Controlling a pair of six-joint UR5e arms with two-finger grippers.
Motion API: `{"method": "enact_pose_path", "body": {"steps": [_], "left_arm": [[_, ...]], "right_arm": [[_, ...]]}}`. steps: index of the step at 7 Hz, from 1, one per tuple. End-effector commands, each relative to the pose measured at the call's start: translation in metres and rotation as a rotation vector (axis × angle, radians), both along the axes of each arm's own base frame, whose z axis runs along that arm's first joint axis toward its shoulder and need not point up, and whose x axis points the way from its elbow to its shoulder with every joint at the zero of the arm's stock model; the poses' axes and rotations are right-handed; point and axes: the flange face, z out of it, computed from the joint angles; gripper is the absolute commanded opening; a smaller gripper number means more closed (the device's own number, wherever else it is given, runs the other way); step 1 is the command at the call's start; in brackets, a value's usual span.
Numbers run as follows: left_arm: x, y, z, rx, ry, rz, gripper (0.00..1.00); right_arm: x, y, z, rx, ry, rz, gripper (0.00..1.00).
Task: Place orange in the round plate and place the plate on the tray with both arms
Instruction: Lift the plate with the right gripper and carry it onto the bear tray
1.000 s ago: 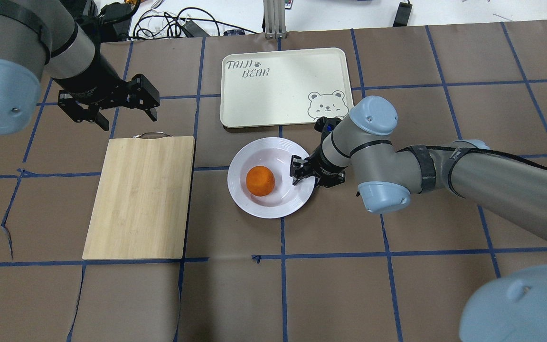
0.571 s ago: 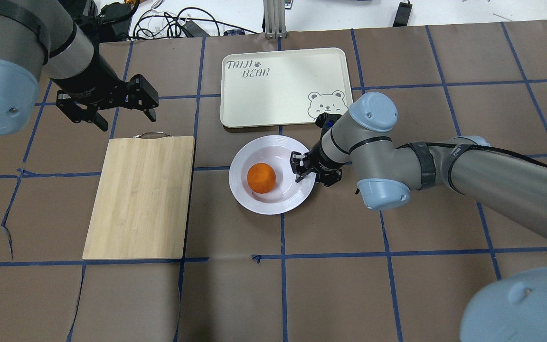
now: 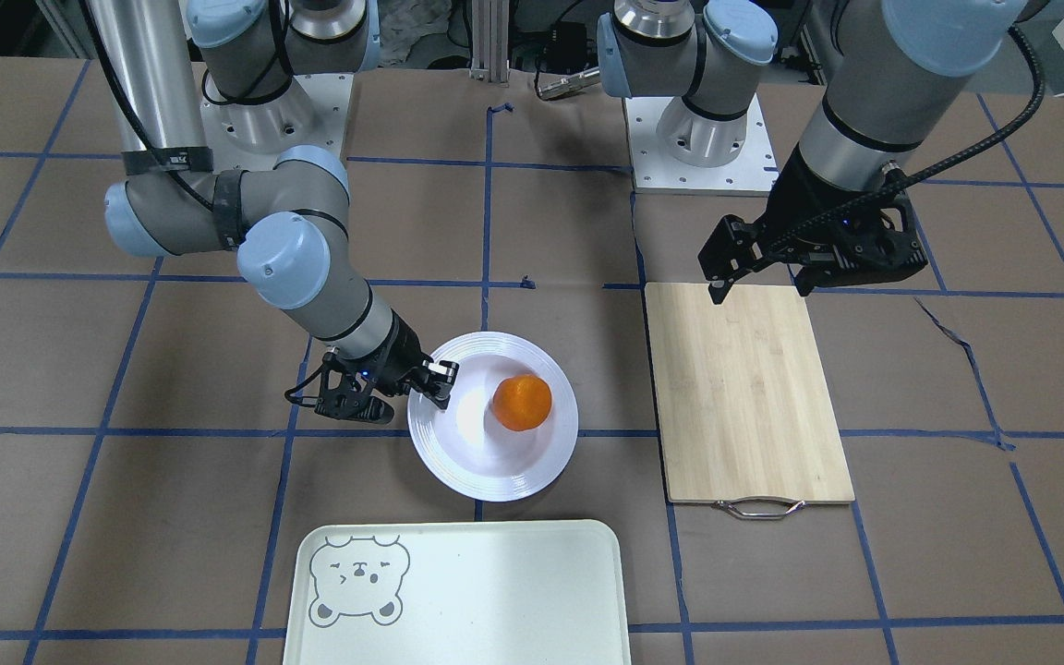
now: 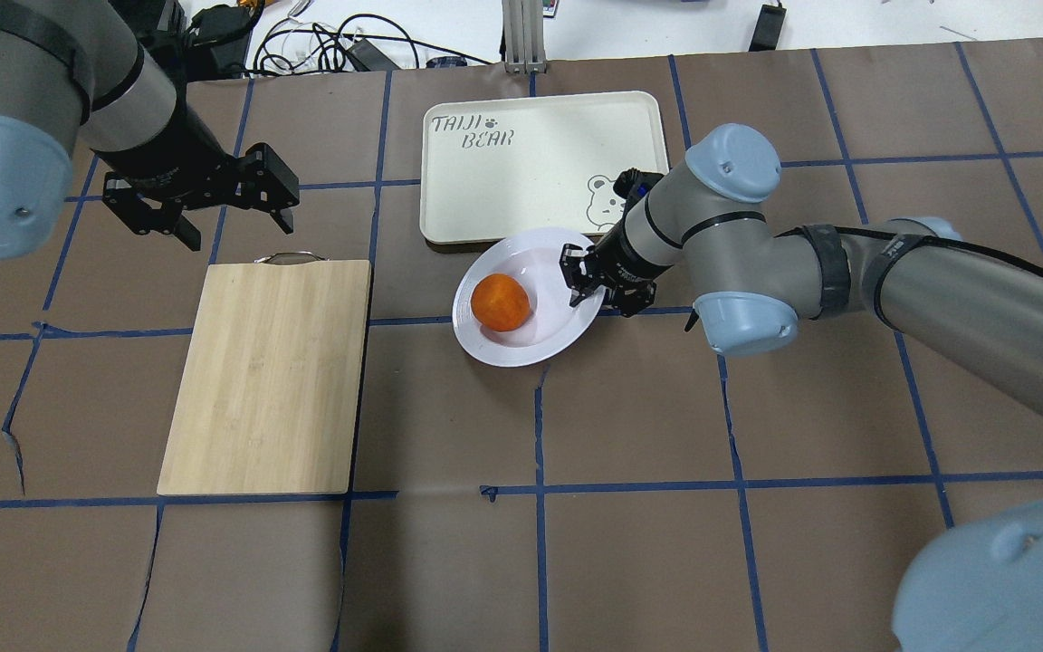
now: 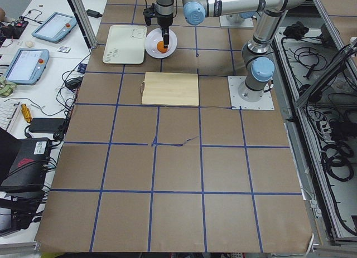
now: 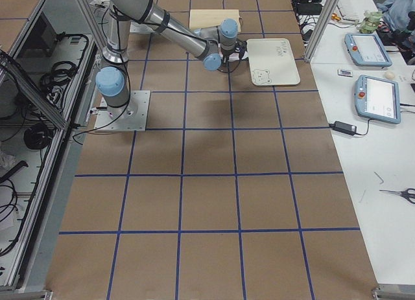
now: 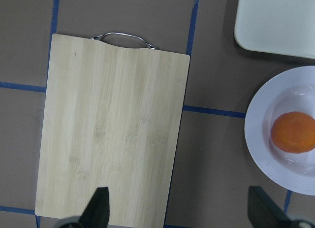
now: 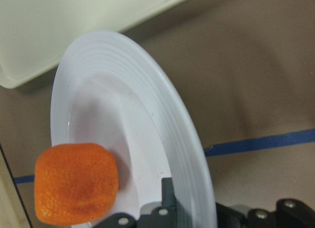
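The orange (image 4: 499,302) lies in the round plate (image 4: 521,353), left of its centre. My right gripper (image 4: 583,288) is shut on the plate's right rim and holds the plate tilted, just off the table. The plate's far edge overlaps the near edge of the tray (image 4: 540,163). In the front-facing view the same gripper (image 3: 435,383) pinches the plate (image 3: 495,480) with the orange (image 3: 522,403) inside, and the tray (image 3: 458,591) lies below it. My left gripper (image 4: 214,210) hangs open and empty by the cutting board's handle end.
A bamboo cutting board (image 4: 268,376) with a metal handle lies left of the plate. Cables and boxes sit beyond the table's far edge. The left wrist view shows the board (image 7: 113,134), the plate (image 7: 261,139) and a tray corner (image 7: 275,21).
My right gripper has carried the plate with the orange up and toward the tray, so its far rim now overlaps the tray's edge. The left arm has barely shifted.
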Motion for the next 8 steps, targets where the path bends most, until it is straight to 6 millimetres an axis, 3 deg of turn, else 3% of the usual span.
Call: {"method": "enact_pose_path", "body": {"steps": [1, 3, 6, 7, 8], "left_arm": [[0.000, 0.002, 0.005, -0.013, -0.005, 0.000, 1.00], [0.003, 0.002, 0.006, -0.013, -0.016, 0.004, 1.00], [0.008, 0.004, 0.007, -0.009, -0.072, 0.005, 1.00], [0.007, 0.004, 0.010, -0.017, -0.072, 0.004, 1.00], [0.005, 0.006, 0.015, -0.028, -0.066, 0.002, 1.00]], "right_arm": [[-0.030, -0.040, 0.040, -0.023, -0.093, -0.065, 0.00], [-0.042, -0.069, 0.061, -0.080, -0.169, -0.071, 0.00], [-0.042, -0.172, 0.039, -0.151, -0.167, -0.061, 0.00], [-0.045, -0.194, 0.011, -0.143, -0.158, -0.065, 0.00], [-0.046, -0.201, -0.002, -0.158, -0.159, -0.067, 0.00]]}}
